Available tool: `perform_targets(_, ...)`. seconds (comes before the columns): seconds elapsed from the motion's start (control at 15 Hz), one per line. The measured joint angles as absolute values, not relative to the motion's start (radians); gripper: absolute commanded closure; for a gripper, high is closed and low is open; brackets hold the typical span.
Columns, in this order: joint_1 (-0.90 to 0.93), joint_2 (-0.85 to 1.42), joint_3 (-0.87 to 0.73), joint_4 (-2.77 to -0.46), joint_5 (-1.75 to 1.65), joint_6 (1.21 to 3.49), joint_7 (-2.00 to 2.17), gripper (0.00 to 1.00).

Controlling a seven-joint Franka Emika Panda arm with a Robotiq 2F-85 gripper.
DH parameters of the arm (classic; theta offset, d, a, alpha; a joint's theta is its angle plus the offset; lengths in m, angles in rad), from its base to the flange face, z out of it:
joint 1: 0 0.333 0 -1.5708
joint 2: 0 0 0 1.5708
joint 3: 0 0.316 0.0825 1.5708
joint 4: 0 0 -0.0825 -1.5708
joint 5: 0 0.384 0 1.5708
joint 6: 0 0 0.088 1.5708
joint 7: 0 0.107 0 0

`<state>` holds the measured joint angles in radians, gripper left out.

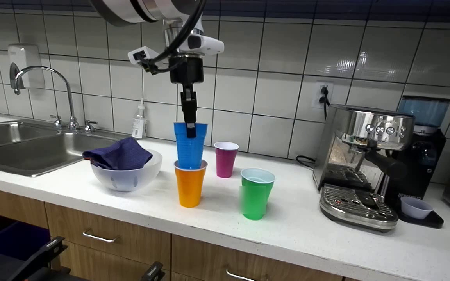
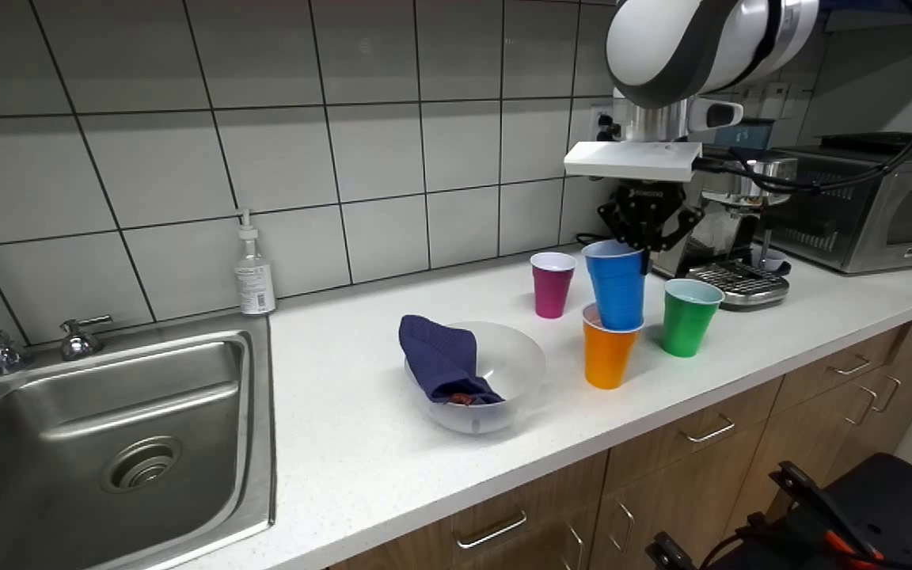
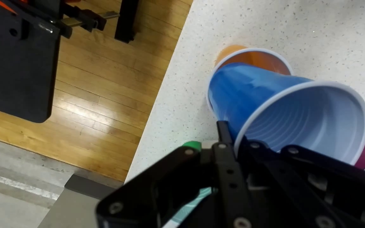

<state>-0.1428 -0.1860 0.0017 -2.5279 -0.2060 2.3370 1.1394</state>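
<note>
My gripper (image 3: pixel 234 139) is shut on the wall of a blue cup (image 3: pixel 249 88), just at its white rim. One finger (image 3: pixel 223 126) lies along the outside; the other is mostly hidden by the cup. The blue cup (image 1: pixel 193 152) hangs slightly tilted, its lower end at the mouth of an upright orange cup (image 1: pixel 190 191); how deep it reaches I cannot tell. A magenta cup (image 2: pixel 552 289) stands behind, nearer the wall. To the coffee machine's side of the orange cup stands a green cup (image 2: pixel 684 324), largely covered by the gripper in the wrist view.
A translucent bowl (image 2: pixel 503 416) with a dark blue cloth (image 2: pixel 444 356) sits between the cups and the steel sink (image 2: pixel 187 380). Against the tiles stands a soap bottle (image 2: pixel 254 277). A coffee machine (image 1: pixel 365 128) is on the counter's far side, and a microwave (image 2: pixel 860 206) beyond it.
</note>
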Motion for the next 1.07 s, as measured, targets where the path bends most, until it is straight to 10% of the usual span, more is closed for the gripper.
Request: perform_targets(1.07, -0.142, -0.094, -0.004, -2.488, -0.206, 2.417, 1.178, 0.99)
